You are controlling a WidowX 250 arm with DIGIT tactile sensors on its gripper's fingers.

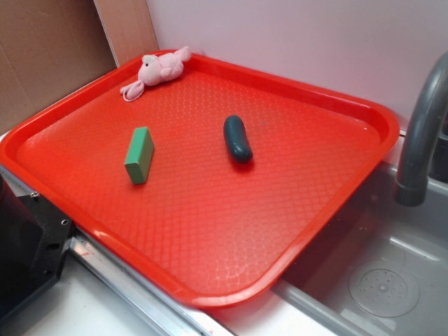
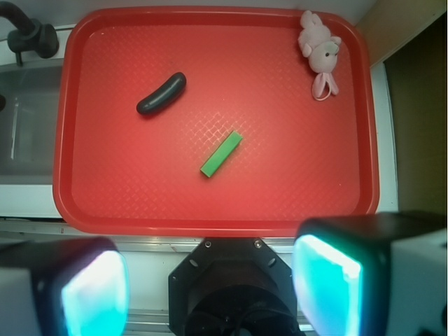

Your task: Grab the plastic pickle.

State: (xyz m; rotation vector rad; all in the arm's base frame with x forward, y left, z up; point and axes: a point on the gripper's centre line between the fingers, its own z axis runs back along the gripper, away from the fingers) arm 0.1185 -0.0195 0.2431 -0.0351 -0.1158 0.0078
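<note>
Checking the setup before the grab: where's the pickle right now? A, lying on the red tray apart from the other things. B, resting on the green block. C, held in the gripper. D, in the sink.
A: the pickle lies alone on the red tray, clear of the green block.

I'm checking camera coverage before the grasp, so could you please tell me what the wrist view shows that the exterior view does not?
Only the wrist view shows the gripper, its two fingers spread apart at the bottom edge, short of the tray.

Only the exterior view shows the sink drain.

Both show the red tray, the plastic pickle, the green block, the pink plush toy in a corner, and the faucet.
</note>
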